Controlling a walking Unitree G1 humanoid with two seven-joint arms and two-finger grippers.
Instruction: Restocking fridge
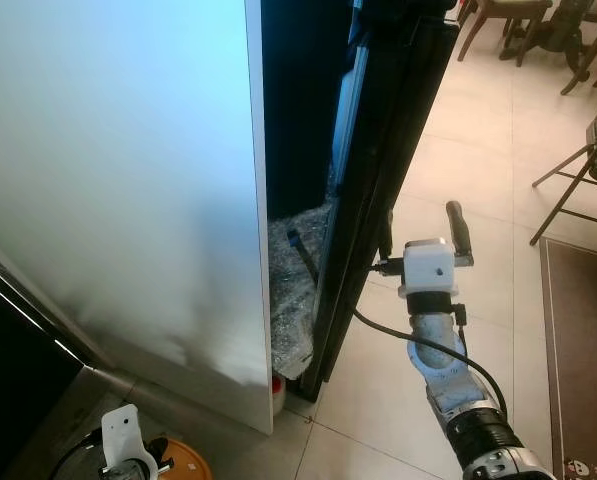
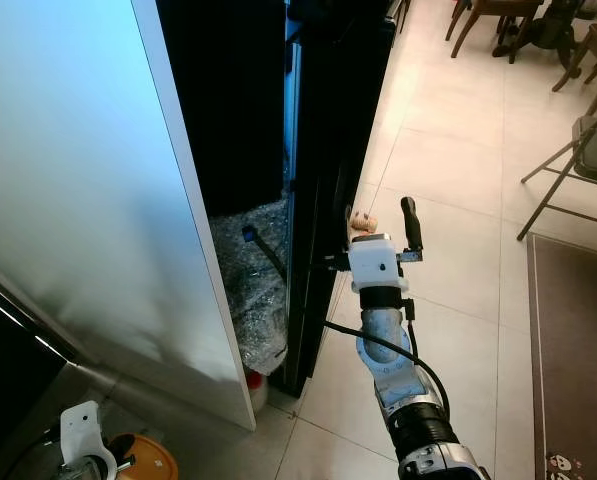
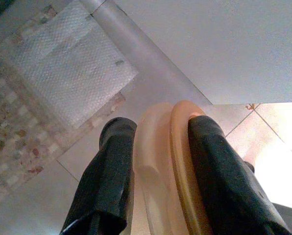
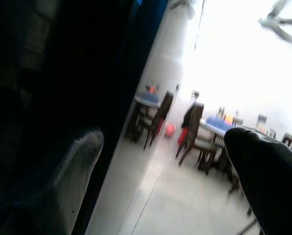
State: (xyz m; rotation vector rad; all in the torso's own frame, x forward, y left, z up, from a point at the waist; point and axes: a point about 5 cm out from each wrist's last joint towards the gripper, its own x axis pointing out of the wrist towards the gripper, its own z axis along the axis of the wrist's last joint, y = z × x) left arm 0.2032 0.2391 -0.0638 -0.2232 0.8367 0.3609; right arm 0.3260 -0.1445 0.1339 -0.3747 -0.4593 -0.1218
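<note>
The orange lid-like disc (image 3: 177, 166) sat low by the floor, pinched edge-on between the left gripper's (image 1: 143, 462) fingers, a thin hold that looked liable to slip. The right gripper (image 2: 383, 225), fingers spread with nothing between them, reached at the black fridge door's (image 1: 378, 170) edge and risked glancing off.

Pale tiled floor (image 1: 478, 180), with bubble wrap (image 1: 298, 290) heaped just below the centre, rug (image 1: 578, 350) at three, chairs (image 1: 508, 25) at one.
</note>
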